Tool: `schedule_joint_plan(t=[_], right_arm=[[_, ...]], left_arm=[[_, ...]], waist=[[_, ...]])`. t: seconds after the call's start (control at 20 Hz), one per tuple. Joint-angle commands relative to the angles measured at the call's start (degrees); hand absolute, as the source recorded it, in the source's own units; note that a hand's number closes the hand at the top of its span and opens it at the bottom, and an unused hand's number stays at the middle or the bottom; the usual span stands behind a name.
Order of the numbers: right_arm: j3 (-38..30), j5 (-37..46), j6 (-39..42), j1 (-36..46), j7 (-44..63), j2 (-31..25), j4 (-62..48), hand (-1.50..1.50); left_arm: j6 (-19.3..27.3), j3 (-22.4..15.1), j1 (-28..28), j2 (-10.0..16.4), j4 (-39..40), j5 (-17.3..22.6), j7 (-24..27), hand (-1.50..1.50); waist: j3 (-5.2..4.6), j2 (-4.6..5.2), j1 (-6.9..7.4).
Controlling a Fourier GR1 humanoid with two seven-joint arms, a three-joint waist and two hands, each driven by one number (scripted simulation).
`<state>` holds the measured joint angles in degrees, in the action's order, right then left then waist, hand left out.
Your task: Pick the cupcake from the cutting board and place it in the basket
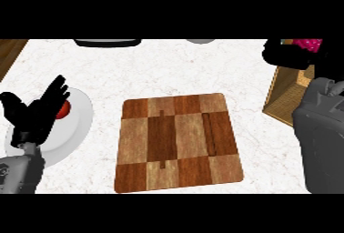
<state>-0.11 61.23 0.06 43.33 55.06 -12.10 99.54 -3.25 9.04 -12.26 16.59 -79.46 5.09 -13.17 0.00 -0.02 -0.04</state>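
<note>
The right robot hand (287, 55) is hovering over the basket (277, 93), seemingly gripping the pink cupcake (310, 44). The left robot hand (37, 113) is resting open.

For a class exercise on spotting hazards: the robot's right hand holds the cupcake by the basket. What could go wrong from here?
1. The right hand holds the cupcake near the far rim of the basket; released there, it may catch the rim or land on the counter.
2. The right forearm hides much of the basket, so the landing spot cannot be checked.
</note>
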Motion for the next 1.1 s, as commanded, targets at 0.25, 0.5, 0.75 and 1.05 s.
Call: schedule_joint_plan(t=[0.25, 0.5, 0.75, 1.05], right_arm=[[-7.68, -6.4, -6.75, -9.27, -12.28, -3.59, -3.51, 1.5], [-11.24, -9.43, -12.39, -9.41, -19.48, -4.61, -11.81, 1.5], [-16.52, -9.58, -17.95, -11.67, -18.23, -5.06, -17.51, -1.5], [-15.74, -14.72, -18.67, -12.9, -25.79, -6.62, -16.77, -1.5]], left_arm=[[0.11, 0.27, -0.58, -0.88, 1.53, -1.36, 1.3, 0.0], [0.38, -0.71, 0.95, -2.12, -1.78, -1.59, -0.37, 0.0], [-2.15, 1.33, -0.38, 0.15, 2.74, -0.66, 1.75, 0.0], [0.04, 0.38, -0.37, -2.19, 1.92, -2.74, 2.26, 0.0]], waist=[[0.0, 0.05, 0.02], [0.01, 0.06, 0.37], [0.01, 0.13, 0.23], [0.0, 0.02, 0.04]])
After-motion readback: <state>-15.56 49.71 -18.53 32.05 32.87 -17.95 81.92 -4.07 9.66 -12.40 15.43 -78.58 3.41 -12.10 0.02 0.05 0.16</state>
